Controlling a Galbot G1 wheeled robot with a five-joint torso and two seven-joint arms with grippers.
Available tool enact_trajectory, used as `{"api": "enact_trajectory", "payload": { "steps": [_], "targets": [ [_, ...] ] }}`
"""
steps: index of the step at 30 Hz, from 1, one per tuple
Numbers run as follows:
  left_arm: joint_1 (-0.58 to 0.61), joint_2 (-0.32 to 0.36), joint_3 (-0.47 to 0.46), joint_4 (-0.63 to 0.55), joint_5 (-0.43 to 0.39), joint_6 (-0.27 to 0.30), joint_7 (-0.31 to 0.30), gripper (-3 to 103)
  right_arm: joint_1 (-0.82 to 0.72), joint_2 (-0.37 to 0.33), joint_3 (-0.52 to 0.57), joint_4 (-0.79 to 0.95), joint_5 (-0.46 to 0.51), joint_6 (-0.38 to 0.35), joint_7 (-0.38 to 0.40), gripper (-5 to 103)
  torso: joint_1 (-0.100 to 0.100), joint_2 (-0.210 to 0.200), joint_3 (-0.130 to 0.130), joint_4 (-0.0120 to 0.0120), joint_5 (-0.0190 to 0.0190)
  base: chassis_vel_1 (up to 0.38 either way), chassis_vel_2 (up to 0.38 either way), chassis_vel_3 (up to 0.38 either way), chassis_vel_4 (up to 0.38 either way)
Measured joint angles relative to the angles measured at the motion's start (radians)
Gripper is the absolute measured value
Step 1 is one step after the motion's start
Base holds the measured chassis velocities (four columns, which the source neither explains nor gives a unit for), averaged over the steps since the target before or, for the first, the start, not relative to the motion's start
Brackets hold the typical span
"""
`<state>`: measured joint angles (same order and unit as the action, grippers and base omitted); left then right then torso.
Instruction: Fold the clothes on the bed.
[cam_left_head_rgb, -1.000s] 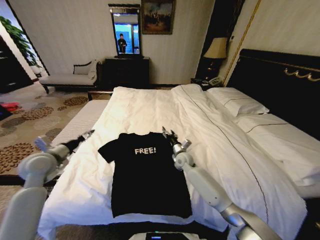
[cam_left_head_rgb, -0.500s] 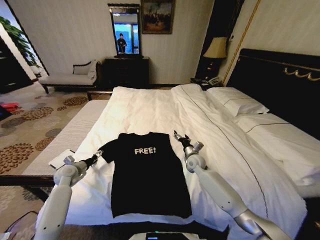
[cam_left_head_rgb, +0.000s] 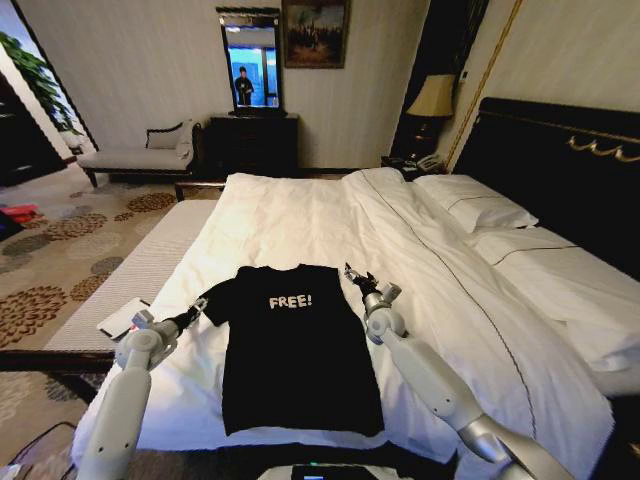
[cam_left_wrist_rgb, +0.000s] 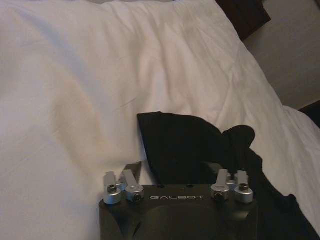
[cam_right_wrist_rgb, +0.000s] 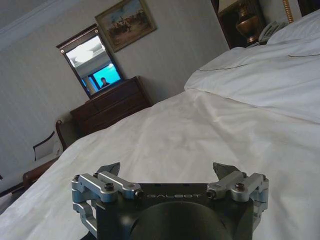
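The black T-shirt (cam_left_head_rgb: 295, 350) with white "FREE!" lettering lies flat, face up, on the near part of the bed's white duvet (cam_left_head_rgb: 300, 215). My left gripper (cam_left_head_rgb: 197, 306) is at the shirt's left sleeve. In the left wrist view this gripper (cam_left_wrist_rgb: 175, 170) is open, and the black sleeve (cam_left_wrist_rgb: 190, 147) lies between and just ahead of its fingers. My right gripper (cam_left_head_rgb: 352, 273) hovers just past the shirt's right shoulder. It is open (cam_right_wrist_rgb: 167, 170) over bare duvet (cam_right_wrist_rgb: 200, 130) and holds nothing.
White pillows (cam_left_head_rgb: 475, 205) lie against the dark headboard (cam_left_head_rgb: 560, 170) on the right. A pale padded bench (cam_left_head_rgb: 150, 260) with a white booklet (cam_left_head_rgb: 125, 318) runs along the bed's left side. A chaise (cam_left_head_rgb: 140, 155), dresser (cam_left_head_rgb: 252, 140) and lamp (cam_left_head_rgb: 432, 97) line the far wall.
My left arm lowered to the shirt's left sleeve. My right gripper shifted a little to the right, away from the collar, then eased back slightly.
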<state>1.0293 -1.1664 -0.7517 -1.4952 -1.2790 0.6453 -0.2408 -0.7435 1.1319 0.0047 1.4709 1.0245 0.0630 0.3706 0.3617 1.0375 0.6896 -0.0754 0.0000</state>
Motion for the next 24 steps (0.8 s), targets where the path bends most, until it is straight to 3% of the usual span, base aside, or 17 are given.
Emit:
{"api": "enact_trajectory", "payload": {
  "steps": [6, 8, 10, 12, 15, 17, 20, 24],
  "targets": [
    [0.001, -0.015, -0.002, 0.005, 0.044, -0.013, 0.023, 43, 0.000, -0.016, 0.001, -0.003, 0.004, -0.002, 0.005, 100, 0.000, 0.000, 0.000, -0.0002, 0.0000, 0.000, 0.000, 0.000, 0.000],
    [0.005, -0.016, -0.004, 0.005, 0.071, -0.021, 0.040, 43, 0.000, -0.019, 0.003, -0.003, 0.004, -0.002, 0.006, 100, 0.000, 0.000, 0.000, -0.0003, -0.0001, 0.000, 0.000, 0.000, 0.000],
    [0.012, -0.017, -0.012, 0.004, 0.096, -0.028, 0.057, 26, -0.001, -0.021, 0.005, -0.007, 0.006, -0.002, 0.012, 100, 0.000, 0.000, 0.000, -0.0002, 0.0000, 0.000, 0.000, 0.000, 0.000],
    [0.014, -0.017, -0.013, 0.003, 0.098, -0.028, 0.058, 26, -0.001, -0.021, 0.005, -0.008, 0.006, -0.002, 0.015, 100, 0.000, 0.000, 0.000, -0.0002, -0.0001, 0.000, 0.000, 0.000, 0.000],
    [0.018, -0.016, -0.021, -0.003, 0.098, -0.032, 0.061, 11, -0.001, -0.013, 0.006, -0.014, 0.007, -0.002, 0.023, 100, 0.000, 0.000, 0.000, -0.0001, -0.0001, 0.000, 0.000, 0.000, 0.000],
    [0.018, -0.015, -0.022, -0.003, 0.098, -0.032, 0.061, 11, -0.001, -0.012, 0.006, -0.014, 0.007, -0.002, 0.024, 100, 0.000, 0.000, 0.000, -0.0001, -0.0001, 0.000, 0.000, 0.000, 0.000],
    [0.016, -0.007, -0.037, -0.016, 0.078, -0.034, 0.062, 0, -0.001, -0.009, 0.006, -0.014, 0.007, -0.002, 0.026, 100, 0.000, 0.000, 0.000, -0.0001, -0.0001, 0.000, 0.000, 0.000, 0.000],
    [0.012, 0.012, -0.043, -0.042, 0.054, -0.034, 0.062, 0, -0.001, -0.010, 0.006, -0.014, 0.007, -0.002, 0.027, 100, 0.000, 0.000, 0.000, -0.0001, -0.0001, 0.000, 0.000, 0.000, 0.000]
  ]
}}
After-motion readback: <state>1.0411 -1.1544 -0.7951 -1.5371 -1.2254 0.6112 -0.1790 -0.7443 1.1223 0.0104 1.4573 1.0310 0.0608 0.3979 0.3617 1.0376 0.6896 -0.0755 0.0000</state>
